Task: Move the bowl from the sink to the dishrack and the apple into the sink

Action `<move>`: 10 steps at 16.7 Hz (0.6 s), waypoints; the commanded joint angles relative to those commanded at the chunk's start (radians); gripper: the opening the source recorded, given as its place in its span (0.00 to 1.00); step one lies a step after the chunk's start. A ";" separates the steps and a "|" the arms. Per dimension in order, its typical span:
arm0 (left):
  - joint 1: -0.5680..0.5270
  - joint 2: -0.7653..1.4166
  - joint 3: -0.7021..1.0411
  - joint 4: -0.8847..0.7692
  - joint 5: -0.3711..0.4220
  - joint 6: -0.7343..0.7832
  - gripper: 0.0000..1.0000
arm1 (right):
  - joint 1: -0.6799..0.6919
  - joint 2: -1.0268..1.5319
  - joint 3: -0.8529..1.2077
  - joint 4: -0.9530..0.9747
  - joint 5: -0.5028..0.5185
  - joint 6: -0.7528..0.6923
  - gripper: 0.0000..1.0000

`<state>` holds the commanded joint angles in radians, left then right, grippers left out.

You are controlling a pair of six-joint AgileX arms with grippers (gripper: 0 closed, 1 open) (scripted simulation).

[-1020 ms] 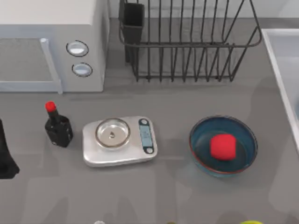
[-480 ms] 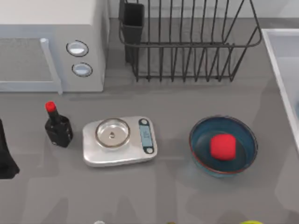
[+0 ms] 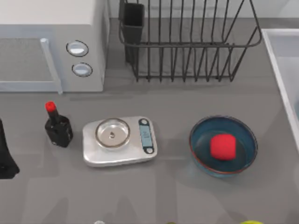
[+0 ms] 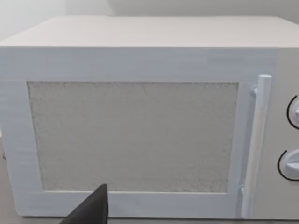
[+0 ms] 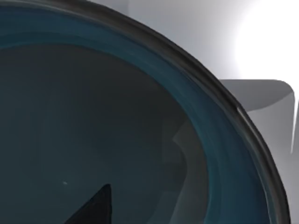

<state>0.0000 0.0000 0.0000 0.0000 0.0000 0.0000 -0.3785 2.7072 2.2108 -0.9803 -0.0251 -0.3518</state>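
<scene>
From above, a teal-blue bowl (image 3: 223, 146) stands on the grey table (image 3: 177, 102) toward its right side, and the red apple (image 3: 223, 146) lies inside it. The sink (image 3: 280, 56) shows as a pale rim at the right edge, close beside the black dishrack (image 3: 189, 44) at the back. Left of the bowl sits a silver scale (image 3: 119, 141), then a black bottle with a red cap (image 3: 57, 126), with the white microwave (image 3: 51, 44) behind them. The left arm (image 3: 5, 158) is a dark shape at the left edge. The left wrist view faces the microwave door (image 4: 133, 135); a dark fingertip (image 4: 91, 210) shows, but how the jaws stand cannot be told. The right wrist view looks closely into a second teal-blue bowl (image 5: 140, 116) against the pale sink (image 5: 261, 51); one dark fingertip (image 5: 96, 207) hangs over its inside, and those jaws cannot be told either.
</scene>
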 joint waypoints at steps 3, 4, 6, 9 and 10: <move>0.000 0.000 0.000 0.000 0.000 0.000 1.00 | 0.000 0.000 0.000 0.000 0.000 0.000 0.92; 0.000 0.000 0.000 0.000 0.000 0.000 1.00 | 0.000 0.000 0.000 0.000 0.000 0.000 0.85; 0.000 0.000 0.000 0.000 0.000 0.000 1.00 | 0.000 0.000 0.000 0.000 0.000 0.000 0.70; 0.000 0.000 0.000 0.000 0.000 0.000 1.00 | 0.000 0.000 0.000 0.000 0.000 0.000 0.47; 0.000 0.000 0.000 0.000 0.000 0.000 1.00 | 0.000 0.000 0.000 0.000 0.000 0.000 0.40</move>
<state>0.0000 0.0000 0.0000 0.0000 0.0000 0.0000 -0.3785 2.7072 2.2108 -0.9803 -0.0251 -0.3518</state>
